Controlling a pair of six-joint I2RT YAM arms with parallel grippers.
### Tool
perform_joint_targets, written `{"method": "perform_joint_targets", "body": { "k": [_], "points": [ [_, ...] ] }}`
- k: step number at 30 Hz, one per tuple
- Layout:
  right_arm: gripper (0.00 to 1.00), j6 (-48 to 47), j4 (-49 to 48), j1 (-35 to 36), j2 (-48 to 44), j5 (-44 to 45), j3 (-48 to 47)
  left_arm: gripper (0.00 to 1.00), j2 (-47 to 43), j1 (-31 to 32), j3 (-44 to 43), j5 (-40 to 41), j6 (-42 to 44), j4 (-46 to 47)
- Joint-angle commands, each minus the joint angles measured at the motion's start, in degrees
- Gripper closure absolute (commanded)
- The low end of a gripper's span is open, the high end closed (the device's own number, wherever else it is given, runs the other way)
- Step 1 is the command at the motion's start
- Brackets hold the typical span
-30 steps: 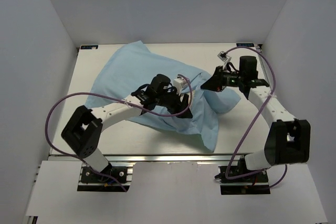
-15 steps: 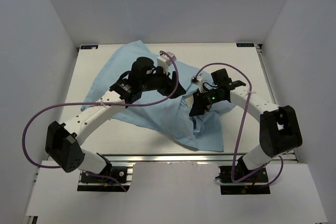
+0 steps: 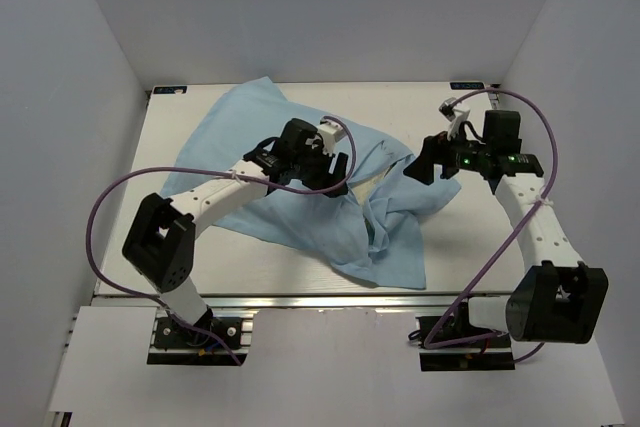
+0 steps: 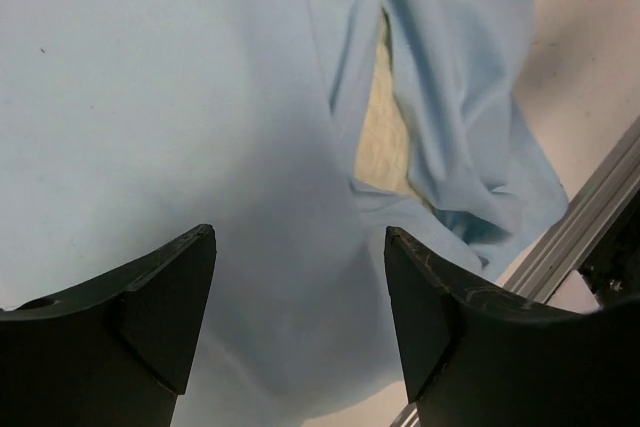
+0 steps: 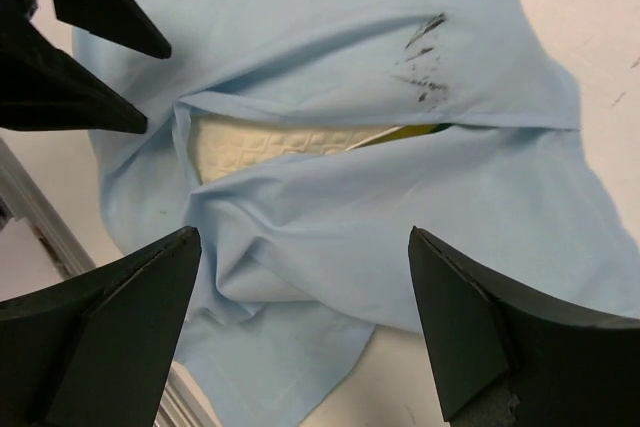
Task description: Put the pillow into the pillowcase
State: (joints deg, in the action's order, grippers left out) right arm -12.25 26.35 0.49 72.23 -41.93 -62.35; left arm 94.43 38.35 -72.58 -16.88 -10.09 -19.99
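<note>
Well along, by the look of it. Looking down on the pillowcase (image 3: pixel 235 132), sprawled rumpled over the worktop (image 3: pixel 470 247), light blue face up and humped in the middle over something bulky. Peeking through a long gap in the cloth in both wrist views: the pillow (image 5: pixel 280 142), cream and finely dotted, with a sliver of brighter yellow at one end. Reads as mostly bagged, with only that strip bare and blue cloth on every side of it.

Hovering over the hump with the left hand (image 4: pixel 300 237), spread wide and gripping nothing; hard to call whether grazing the cloth or just above it. Same story for the right hand (image 5: pixel 300 237) — wide apart over the gap, nothing between the fingers, clear of the fabric.

Cannot say for sure whether that gap is the mouth of the case or only a parted fold. Also spotting a few dark smudges on the cloth just beside it.

Left to do, at a guess: drawing the loose edges over the bare strip, seating the pillow's corners deep inside, and flattening the slack bunched toward the near edge.
</note>
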Motion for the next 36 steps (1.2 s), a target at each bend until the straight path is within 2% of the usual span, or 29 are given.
{"method": "perform_joint_targets", "body": {
  "k": [1,4,7,8,12,13,16,21,24,27,28,31,34,36],
  "points": [
    [0.11,1.09,1.67,0.12,2.30,-2.18,1.79,0.22,-0.22,-0.20,-1.26,-1.21,0.77,-0.49],
    [0.13,0.39,2.30,0.21,4.41,-5.53,3.63,0.22,1.28,-0.03,-0.03,-4.12,-0.28,0.12],
    [0.15,-1.10,3.18,4.06,5.73,-5.44,4.86,0.25,2.51,0.41,1.64,-5.43,-0.90,0.82],
    [0.16,-1.72,4.57,7.47,6.08,-5.09,5.04,0.28,2.68,0.50,2.52,-5.87,-1.16,1.70],
    [0.17,-2.52,4.68,15.67,5.91,-0.89,6.36,0.50,3.91,0.50,3.14,-8.42,-2.39,2.67],
    [0.17,-2.08,4.07,16.72,5.91,-0.35,6.71,0.59,4.09,0.50,3.14,-9.12,-2.48,2.59],
    [0.20,-1.37,3.36,18.93,7.31,1.76,7.15,0.70,3.57,0.50,3.41,-9.74,-2.57,2.59],
    [0.27,-0.23,1.34,20.16,9.51,6.33,8.56,0.81,0.23,0.50,1.92,-11.33,-2.39,1.01],
    [0.36,-0.93,-0.15,20.78,11.62,7.83,8.91,0.84,-3.54,0.50,0.16,-13.52,-3.36,0.92],
    [0.60,-1.89,-0.42,20.95,15.73,7.40,7.25,0.84,-7.15,0.50,-2.47,-16.16,-4.76,0.92],
    [0.76,-2.07,0.36,20.95,16.62,6.70,6.46,0.83,-7.85,0.50,-3.18,-16.68,-5.20,0.13],
    [1.00,-1.81,2.03,20.95,18.47,2.66,2.85,0.83,-10.05,0.50,-6.60,-18.36,-5.64,-2.24],
    [1.00,-0.41,2.48,19.91,16.91,-3.66,-0.13,0.81,-11.55,0.50,-8.71,-19.50,-5.91,-4.35],
    [1.00,-0.05,4.23,19.02,15.58,-12.61,-2.24,0.81,-11.99,0.50,-9.25,-19.50,-5.56,-5.41]
  ]
}}
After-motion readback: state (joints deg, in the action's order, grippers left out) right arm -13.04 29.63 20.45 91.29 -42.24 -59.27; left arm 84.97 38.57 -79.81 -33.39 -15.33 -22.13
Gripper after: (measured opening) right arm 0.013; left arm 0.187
